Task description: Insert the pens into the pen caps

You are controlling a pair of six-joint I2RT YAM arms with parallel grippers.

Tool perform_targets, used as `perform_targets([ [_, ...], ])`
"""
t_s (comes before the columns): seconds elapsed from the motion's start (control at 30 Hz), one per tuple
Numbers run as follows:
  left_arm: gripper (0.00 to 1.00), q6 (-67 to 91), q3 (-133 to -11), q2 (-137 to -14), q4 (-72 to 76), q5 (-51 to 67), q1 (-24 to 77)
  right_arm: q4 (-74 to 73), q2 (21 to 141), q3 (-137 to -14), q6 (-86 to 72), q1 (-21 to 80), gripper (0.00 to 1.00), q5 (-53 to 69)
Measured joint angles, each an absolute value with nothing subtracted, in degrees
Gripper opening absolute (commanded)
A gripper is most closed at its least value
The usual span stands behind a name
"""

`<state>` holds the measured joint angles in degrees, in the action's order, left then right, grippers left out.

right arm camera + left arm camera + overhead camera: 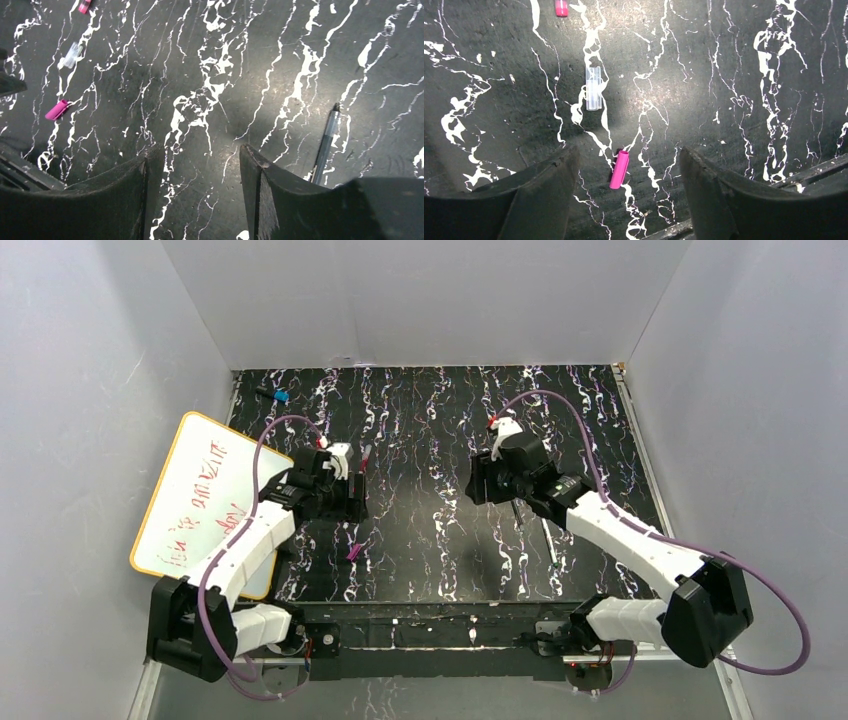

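Magenta cap point(619, 169) lies loose under L tool point(627, 150), jaws apart; R tool point(198, 148) apart too, empty.

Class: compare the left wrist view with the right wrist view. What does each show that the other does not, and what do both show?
Only the left wrist view: the left end effector, open, seen clearly with nothing held.
Only the right wrist view: the right end effector, open and empty, and a pen lying on the table.
Both: the magenta cap, the clear cap beyond it, a red piece at the top edge, and the same black marbled table.
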<state>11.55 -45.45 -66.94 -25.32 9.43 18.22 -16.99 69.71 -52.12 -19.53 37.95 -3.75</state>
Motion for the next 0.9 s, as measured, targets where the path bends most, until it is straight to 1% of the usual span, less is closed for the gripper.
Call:
perform_targets([
  [0.13,0.49,11.05,-45.47,-70.46,-24.71,8.91,18.22,-17.65,70.96,-53.41,-19.53,36.32,0.63,-1.02],
  [0.2,0.47,10.83,-45.47,-73.10,-24.47,8.14,18.22,-17.65,70.98,-53.58,-19.53,34.11,0.63,-0.10],
  [0.4,0.44,10.00,-45.47,-77.97,-24.08,5.50,18.22,-17.85,70.96,-53.58,-19.29,28.42,0.63,2.42],
  [0.63,0.40,9.52,-48.07,-81.47,-23.64,4.43,18.22,-17.23,70.67,-52.47,-18.63,26.98,0.63,5.58],
  [0.77,0.34,9.19,-50.26,-84.53,-22.96,4.27,18.22,-16.49,70.54,-50.89,-18.24,26.20,0.63,7.09],
  [0.9,0.31,8.54,-51.96,-88.01,-22.70,4.25,18.22,-16.16,69.82,-50.02,-17.98,25.32,0.63,8.43],
])
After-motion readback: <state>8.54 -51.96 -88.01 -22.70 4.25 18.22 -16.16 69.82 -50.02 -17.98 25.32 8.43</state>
